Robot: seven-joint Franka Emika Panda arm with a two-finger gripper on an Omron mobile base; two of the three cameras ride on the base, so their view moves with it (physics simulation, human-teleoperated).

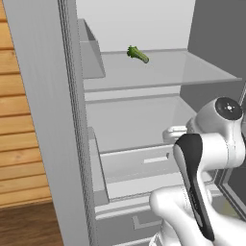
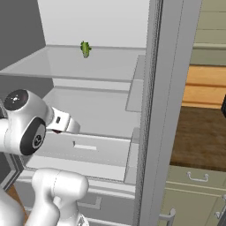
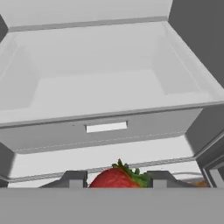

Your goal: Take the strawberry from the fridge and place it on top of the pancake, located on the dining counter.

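Room setting: horizontal wood-plank wall [image 1: 19, 139] above brown wood floor [image 1: 29, 226] at left; pale green drawer cabinets [image 2: 194, 194] at right.

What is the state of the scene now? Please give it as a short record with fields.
place: inside the open fridge, both upper doors swung aside
hand: hand in front of the lower shelf, its fingers on either side of the strawberry
strawberry: strawberry sits between the fingertips, green leaves toward the right of the hand view
grip: closed on the strawberry
upper shelf: a green leafy vegetable lies on it
ahead of the hand: a pale drawer with a flat handle
pancake: not yet reached
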